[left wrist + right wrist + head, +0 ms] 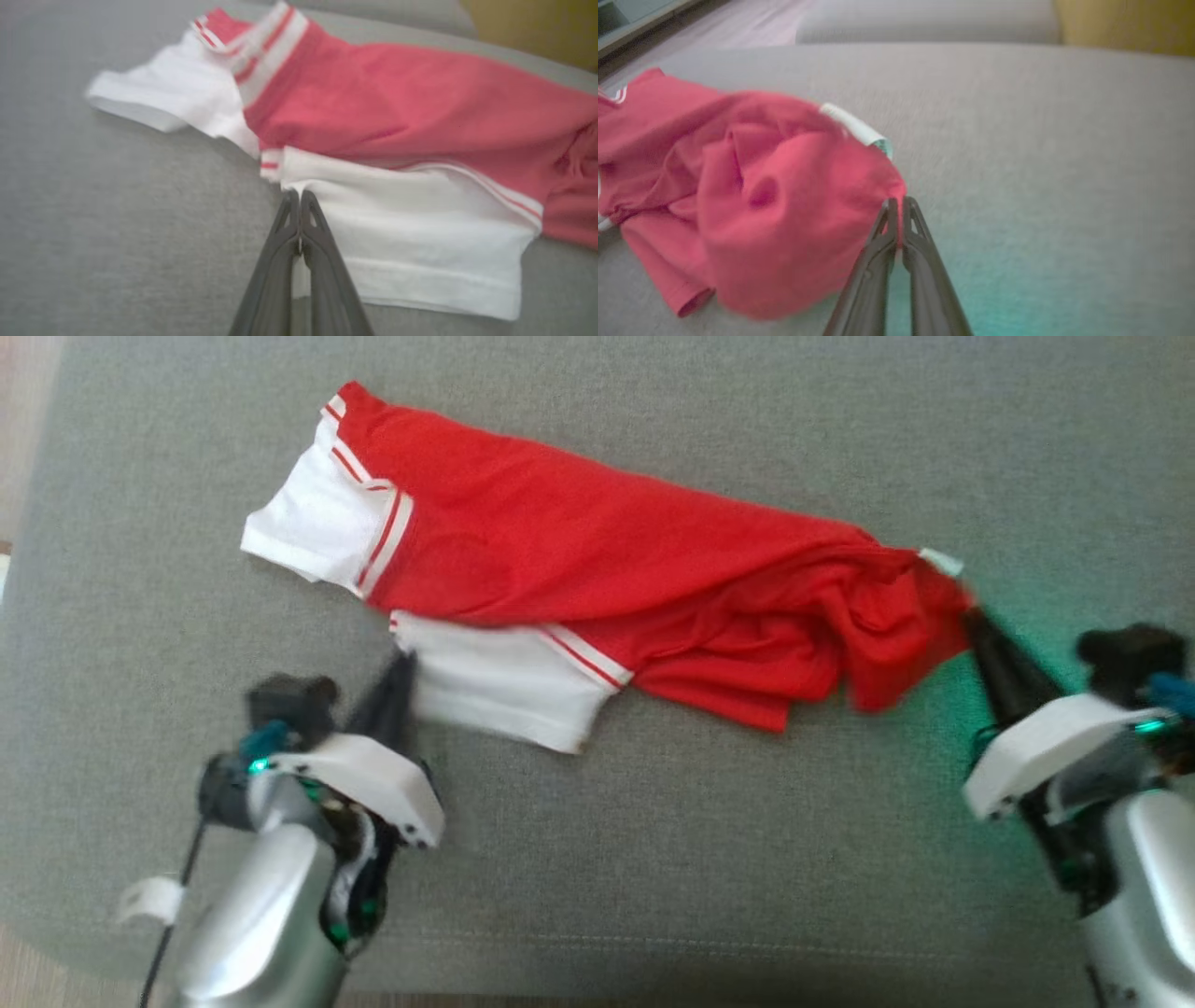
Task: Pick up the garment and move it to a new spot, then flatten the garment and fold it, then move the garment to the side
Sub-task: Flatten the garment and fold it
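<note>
Garment (607, 560) lengthwise left-right, sleeves (504, 695) left

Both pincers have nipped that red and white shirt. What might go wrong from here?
1. The right pincer holds only a tip of the bunched red end of the garment; a pull might slip it free.
2. The left pincer pinches only the edge of the white sleeve, so pulling may drag the sleeve out without flattening the folded body.

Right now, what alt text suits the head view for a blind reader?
A red-and-white shirt lies stretched across a grey cushion. The left gripper is shut on its near white sleeve, and the right gripper is shut on its bunched red end.
</note>
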Controlling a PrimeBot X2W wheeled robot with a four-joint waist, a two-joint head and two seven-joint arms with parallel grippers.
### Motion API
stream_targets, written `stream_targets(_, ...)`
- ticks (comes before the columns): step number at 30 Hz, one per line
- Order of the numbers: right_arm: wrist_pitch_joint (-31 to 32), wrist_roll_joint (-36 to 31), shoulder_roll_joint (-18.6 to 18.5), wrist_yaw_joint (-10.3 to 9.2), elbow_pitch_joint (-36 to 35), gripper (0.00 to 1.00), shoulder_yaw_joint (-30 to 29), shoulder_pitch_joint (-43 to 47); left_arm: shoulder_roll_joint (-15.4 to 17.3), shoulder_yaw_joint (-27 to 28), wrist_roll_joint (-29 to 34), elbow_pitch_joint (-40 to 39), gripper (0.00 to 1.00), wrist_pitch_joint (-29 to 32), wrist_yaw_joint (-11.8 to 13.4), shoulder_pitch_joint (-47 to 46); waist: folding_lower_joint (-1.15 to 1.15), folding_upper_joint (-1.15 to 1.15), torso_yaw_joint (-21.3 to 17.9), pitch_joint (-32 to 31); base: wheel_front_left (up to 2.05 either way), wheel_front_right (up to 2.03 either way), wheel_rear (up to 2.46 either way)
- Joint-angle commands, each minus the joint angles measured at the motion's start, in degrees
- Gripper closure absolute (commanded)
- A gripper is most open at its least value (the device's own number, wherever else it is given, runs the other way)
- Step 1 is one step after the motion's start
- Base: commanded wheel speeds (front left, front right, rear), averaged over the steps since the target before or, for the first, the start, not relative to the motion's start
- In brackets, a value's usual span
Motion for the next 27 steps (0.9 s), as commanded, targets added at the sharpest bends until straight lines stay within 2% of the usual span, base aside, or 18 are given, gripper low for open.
stream_targets(1,-1.48,-0.94,-1.31,0.37,-3.07,1.0,-0.23,0.3,1.94,3.22,0.32,-2.92,1.0,-1.93,0.79,-1.9,0.0,0.0,-0.22,-0.83,0.0,0.0,0.0)
stream_targets(7,-5.26,-4.17,-2.3,0.37,-9.61,1.0,-4.99,1.89,4.56,7.42,1.22,-13.81,1.0,-6.43,4.24,-1.53,0.0,0.0,-1.05,-4.64,0.0,0.0,0.0)
stream_targets(15,-6.91,-6.96,-2.82,0.37,-23.24,1.0,-12.31,1.87,8.61,11.13,3.92,-32.71,1.0,-6.24,7.06,-4.89,0.0,0.0,-2.35,-10.42,0.0,0.0,0.0)
stream_targets(21,-4.55,-7.92,-4.53,0.37,-33.97,1.0,-17.37,-2.03,11.14,11.82,5.2,-41.87,1.0,-1.51,6.77,-12.17,0.0,0.0,-3.54,-14.44,0.0,0.0,0.0)
stream_targets(27,-1.86,-6.55,-6.4,0.37,-38.1,1.0,-20.34,-7.54,11.7,11.58,5.01,-42.58,1.0,1.87,5.53,-20.43,0.0,0.0,-4.39,-17.01,0.0,0.0,0.0)
